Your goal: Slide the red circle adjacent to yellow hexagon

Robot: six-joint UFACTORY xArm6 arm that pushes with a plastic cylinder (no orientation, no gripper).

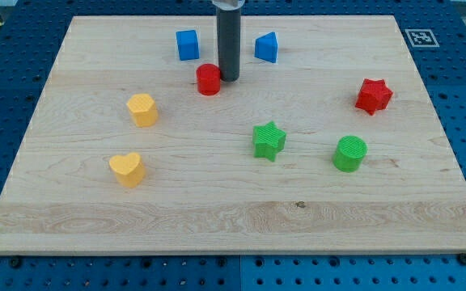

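Observation:
The red circle [209, 79] sits on the wooden board in the upper middle of the view. My tip [230, 78] stands just to its right, touching or nearly touching its side. The yellow hexagon [142, 109] lies to the left of the red circle and a little lower, well apart from it.
A blue cube [188, 44] and a blue wedge-like block [267, 47] lie near the view's top. A yellow heart [126, 169] is at lower left. A green star [269, 140], a green cylinder [350, 153] and a red star [373, 95] lie on the right. The board's edge [233, 246] runs along the bottom.

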